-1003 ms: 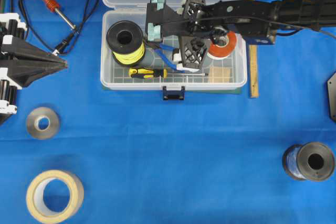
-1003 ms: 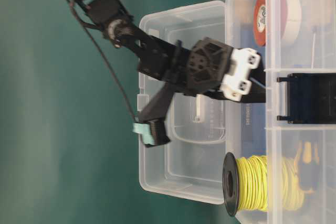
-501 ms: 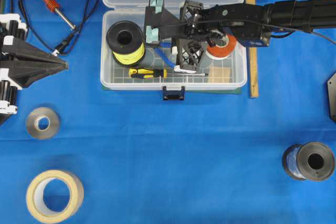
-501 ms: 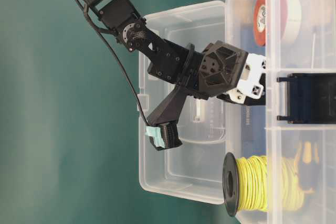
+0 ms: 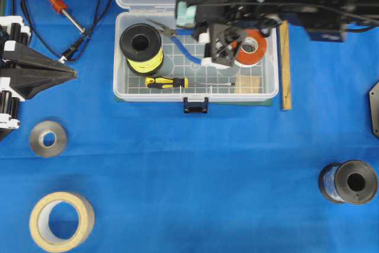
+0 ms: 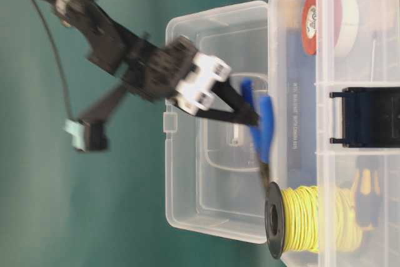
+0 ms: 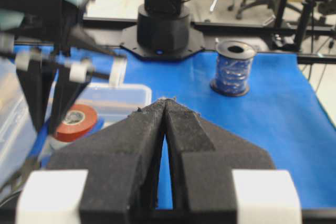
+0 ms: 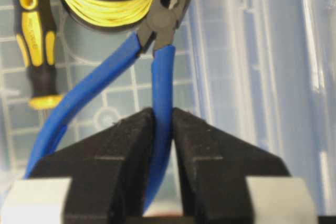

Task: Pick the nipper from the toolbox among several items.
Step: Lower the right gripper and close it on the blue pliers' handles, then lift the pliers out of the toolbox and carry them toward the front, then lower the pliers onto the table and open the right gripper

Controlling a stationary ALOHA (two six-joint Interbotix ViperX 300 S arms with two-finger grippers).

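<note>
R gripper (image 8: 161,145) nearly closed, clamped on one blue handle of nipper (image 8: 157,66); L gripper (image 7: 165,124) closed, empty.

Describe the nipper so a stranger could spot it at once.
Look at the clear toolbox at the top of the blue table. Above its gridded floor, the right gripper pinches one blue handle of the nipper. Slim curved blue handles and dark pointed jaws distinguish it from the yellow-black screwdriver.

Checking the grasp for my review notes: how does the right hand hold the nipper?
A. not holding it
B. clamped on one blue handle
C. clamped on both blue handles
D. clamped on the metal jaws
B: in the right wrist view the right hand pinches one handle of the nipper; the other curves away outside.
</note>
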